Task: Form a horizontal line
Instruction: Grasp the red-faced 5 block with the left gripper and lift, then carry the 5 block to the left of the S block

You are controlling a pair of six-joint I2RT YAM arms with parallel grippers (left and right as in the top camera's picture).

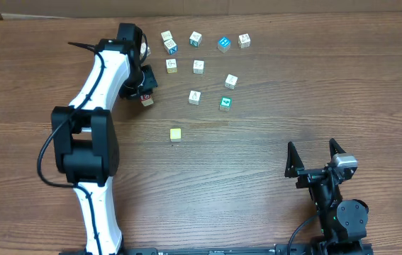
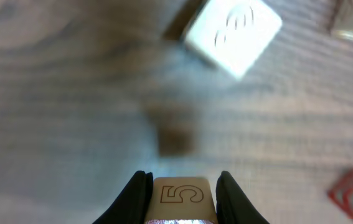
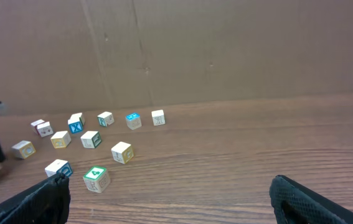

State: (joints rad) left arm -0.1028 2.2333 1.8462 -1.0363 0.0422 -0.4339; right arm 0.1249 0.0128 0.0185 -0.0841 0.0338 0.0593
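Note:
Several small lettered wooden blocks lie scattered at the back of the table, among them a blue-topped one [image 1: 223, 44], a green-topped one [image 1: 225, 103] and a plain yellow one [image 1: 176, 134] nearer the middle. My left gripper [image 1: 144, 92] is at the back left, shut on a tan block marked "5" [image 2: 180, 196], held just above the wood. A blurred white block [image 2: 233, 34] lies ahead of it. My right gripper [image 1: 314, 157] is open and empty at the front right, far from the blocks. In the right wrist view [image 3: 170, 199] the green-topped block [image 3: 96, 178] lies ahead of it.
A red-faced block [image 2: 350, 193] lies to the right of the left gripper. A brown cardboard wall [image 3: 226, 50] stands behind the table. The left arm [image 1: 98, 85] lies along the table's left side.

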